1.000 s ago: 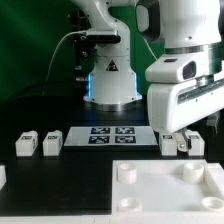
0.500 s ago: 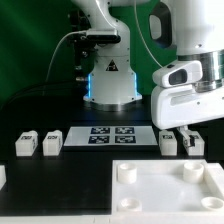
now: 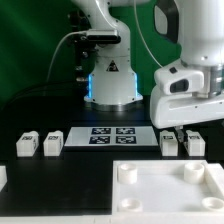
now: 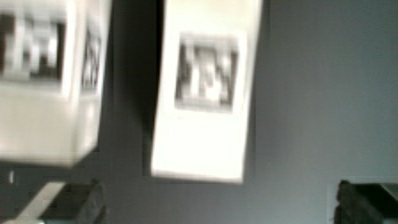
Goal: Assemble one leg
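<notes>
Four legs, small white blocks with black-and-white tags, stand on the black table in the exterior view: two on its left (image 3: 26,144) (image 3: 52,142) and two on its right (image 3: 168,142) (image 3: 195,142). My gripper (image 3: 197,127) hovers just above the right pair, open and empty. In the wrist view a leg (image 4: 205,92) lies ahead of the gap between my fingertips (image 4: 71,202), with the second leg (image 4: 45,82) beside it. The gripper (image 4: 222,205) touches neither.
The large white tray with round corner sockets (image 3: 160,192) lies at the front of the table. The marker board (image 3: 112,134) lies between the two pairs of legs. The robot base (image 3: 108,85) stands behind it.
My gripper has come down a little above the right pair of legs and shifted slightly toward the exterior view's right. The legs have not moved.
</notes>
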### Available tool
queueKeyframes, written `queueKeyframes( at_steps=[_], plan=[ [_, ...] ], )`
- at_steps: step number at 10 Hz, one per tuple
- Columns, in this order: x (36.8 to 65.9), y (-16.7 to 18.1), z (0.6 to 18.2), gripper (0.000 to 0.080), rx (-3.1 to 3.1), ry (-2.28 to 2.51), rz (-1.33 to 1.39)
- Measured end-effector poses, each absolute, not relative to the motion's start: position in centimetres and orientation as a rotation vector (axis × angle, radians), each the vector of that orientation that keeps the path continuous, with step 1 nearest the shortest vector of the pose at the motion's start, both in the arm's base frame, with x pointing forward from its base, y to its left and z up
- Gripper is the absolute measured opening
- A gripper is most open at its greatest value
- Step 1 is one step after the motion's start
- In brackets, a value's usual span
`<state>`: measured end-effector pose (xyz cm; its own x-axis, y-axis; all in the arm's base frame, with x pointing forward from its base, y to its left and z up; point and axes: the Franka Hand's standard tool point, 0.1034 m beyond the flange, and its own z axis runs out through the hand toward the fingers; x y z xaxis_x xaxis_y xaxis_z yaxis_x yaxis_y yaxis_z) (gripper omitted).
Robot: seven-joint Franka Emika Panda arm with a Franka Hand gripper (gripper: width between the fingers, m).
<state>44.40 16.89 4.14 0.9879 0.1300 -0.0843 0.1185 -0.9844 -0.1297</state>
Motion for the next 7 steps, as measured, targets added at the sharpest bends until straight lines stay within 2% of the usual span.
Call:
queueKeyframes(
  at_steps=[7],
  plan=[
    [44.4,16.89,4.14,0.0649,-3.008,-0.189,0.14]
  ],
)
